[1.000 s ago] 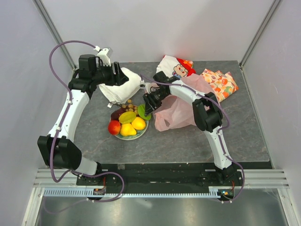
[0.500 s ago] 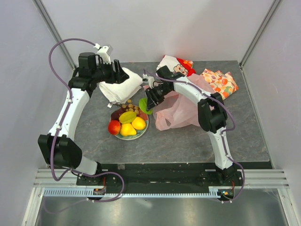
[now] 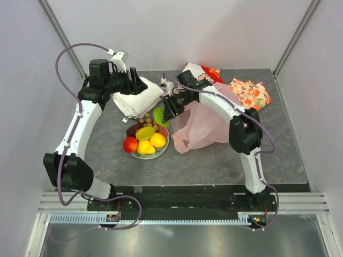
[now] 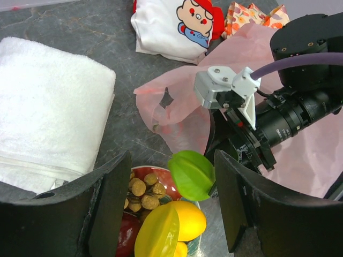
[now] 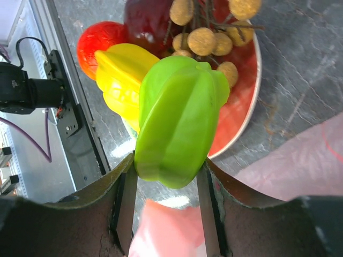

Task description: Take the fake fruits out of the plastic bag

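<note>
My right gripper [image 3: 165, 112] [image 5: 166, 209] is shut on a green star-shaped fake fruit [image 3: 159, 115] [image 5: 179, 118] [image 4: 192, 174], held in the air over the far right edge of the red plate [image 3: 166, 143] [image 5: 252, 80]. On the plate lie a yellow star fruit [image 5: 123, 75], an orange-red apple [image 5: 99, 40], a dark plum [image 5: 150, 19], a brownish grape bunch [image 5: 203, 40] and a yellow pear [image 3: 158, 140]. The pale pink plastic bag [image 3: 203, 126] [image 4: 182, 112] lies crumpled to the right of the plate. My left gripper [image 3: 138, 85] [image 4: 171, 203] hangs open above the white towel behind the plate, holding nothing.
A folded white towel [image 3: 136, 99] [image 4: 48, 107] lies behind the plate under my left gripper. A white cartoon-print cloth [image 3: 201, 75] and an orange-patterned cloth [image 3: 249, 93] sit at the back right. Grey walls enclose the table on three sides.
My right gripper has carried the green fruit up and toward the far side of the plate. The bag has shifted a little. The left arm has barely moved.
</note>
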Tool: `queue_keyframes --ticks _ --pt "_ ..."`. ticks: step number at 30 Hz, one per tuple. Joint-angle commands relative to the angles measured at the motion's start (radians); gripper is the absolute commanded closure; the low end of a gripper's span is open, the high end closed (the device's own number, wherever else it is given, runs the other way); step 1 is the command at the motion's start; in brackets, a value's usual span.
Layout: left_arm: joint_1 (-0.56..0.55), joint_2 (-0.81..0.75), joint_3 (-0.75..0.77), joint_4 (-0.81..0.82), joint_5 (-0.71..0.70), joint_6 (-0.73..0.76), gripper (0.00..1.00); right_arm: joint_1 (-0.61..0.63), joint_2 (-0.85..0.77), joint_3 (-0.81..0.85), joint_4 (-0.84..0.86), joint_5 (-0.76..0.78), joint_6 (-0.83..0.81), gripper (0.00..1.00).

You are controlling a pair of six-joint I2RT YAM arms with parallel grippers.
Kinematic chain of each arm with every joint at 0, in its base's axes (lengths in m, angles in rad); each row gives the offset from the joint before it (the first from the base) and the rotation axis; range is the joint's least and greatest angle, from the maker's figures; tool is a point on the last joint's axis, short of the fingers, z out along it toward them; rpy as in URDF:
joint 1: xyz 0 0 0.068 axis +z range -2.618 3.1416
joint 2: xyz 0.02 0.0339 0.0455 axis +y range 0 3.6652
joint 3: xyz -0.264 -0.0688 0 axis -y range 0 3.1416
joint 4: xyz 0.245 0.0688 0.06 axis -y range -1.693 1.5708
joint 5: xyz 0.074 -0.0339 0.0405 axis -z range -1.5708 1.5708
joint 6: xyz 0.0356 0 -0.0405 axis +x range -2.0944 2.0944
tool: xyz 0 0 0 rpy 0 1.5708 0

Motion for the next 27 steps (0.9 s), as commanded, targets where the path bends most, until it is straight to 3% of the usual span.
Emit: queue_keyframes --ticks 1,21,27 --pt "-0.002 -0.016 0.029 0.031 0.012 -0.008 0.3 0.014 0.007 0.056 0.035 -0.043 0.022 0.48" --pt "-0.002 -0.004 0.006 0.017 -0.002 0.016 0.3 0.014 0.13 0.008 0.032 -0.077 -0.018 0.42" --pt "-0.002 -0.001 -0.005 0.017 -0.004 0.019 0.3 0.015 0.141 -0.013 0.032 -0.06 -0.024 0.32"
